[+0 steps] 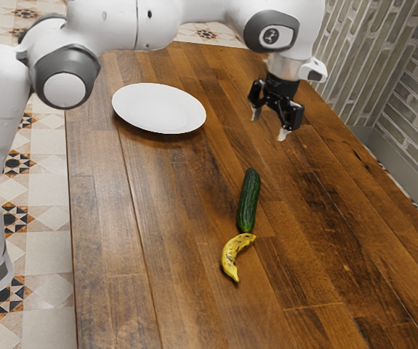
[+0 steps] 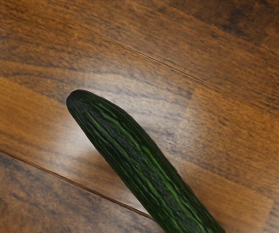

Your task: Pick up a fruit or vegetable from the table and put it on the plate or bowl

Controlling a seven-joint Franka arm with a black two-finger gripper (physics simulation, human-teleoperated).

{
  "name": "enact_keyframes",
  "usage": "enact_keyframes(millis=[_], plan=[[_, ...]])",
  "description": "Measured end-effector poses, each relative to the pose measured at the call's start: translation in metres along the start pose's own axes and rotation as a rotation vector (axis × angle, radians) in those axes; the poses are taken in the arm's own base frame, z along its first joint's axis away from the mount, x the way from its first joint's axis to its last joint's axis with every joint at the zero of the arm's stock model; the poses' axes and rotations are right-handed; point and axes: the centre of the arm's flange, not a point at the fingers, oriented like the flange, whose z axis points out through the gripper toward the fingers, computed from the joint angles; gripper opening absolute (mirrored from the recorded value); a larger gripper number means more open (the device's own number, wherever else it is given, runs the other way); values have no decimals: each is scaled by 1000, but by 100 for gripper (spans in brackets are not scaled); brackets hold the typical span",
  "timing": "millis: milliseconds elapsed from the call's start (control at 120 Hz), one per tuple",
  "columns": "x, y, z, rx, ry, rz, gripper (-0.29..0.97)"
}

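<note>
A dark green cucumber (image 1: 249, 199) lies on the wooden table, its near end touching a spotted yellow banana (image 1: 235, 256). A white plate (image 1: 158, 107) rests toward the exterior view's left, farther back. My black gripper (image 1: 269, 125) hangs open in the air above the table, behind the cucumber and to the plate's right, with nothing between its fingers. In the wrist view the cucumber (image 2: 139, 162) runs diagonally across the boards under my hand, with one rounded end in sight.
The wooden table (image 1: 325, 240) stretches wide around the fruit. A brick wall (image 1: 394, 65) stands along the exterior view's right. Patterned floor tiles (image 1: 30, 218) lie past the table's left edge, beside the arm's white base.
</note>
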Motion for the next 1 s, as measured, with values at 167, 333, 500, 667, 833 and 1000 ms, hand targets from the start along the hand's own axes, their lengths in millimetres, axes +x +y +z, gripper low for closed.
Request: enact_keyframes(millis=[167, 333, 500, 667, 833, 1000], plan=[[17, -6, 26, -17, -16, -216, 68], [42, -38, 47, -17, -29, -442, 68], [53, -39, 67, -1, -32, -578, 68], [44, -20, 81, 22, -48, -649, 68], [17, -11, 104, 91, -66, -721, 68], [1, 0, 114, 104, -65, -772, 68]])
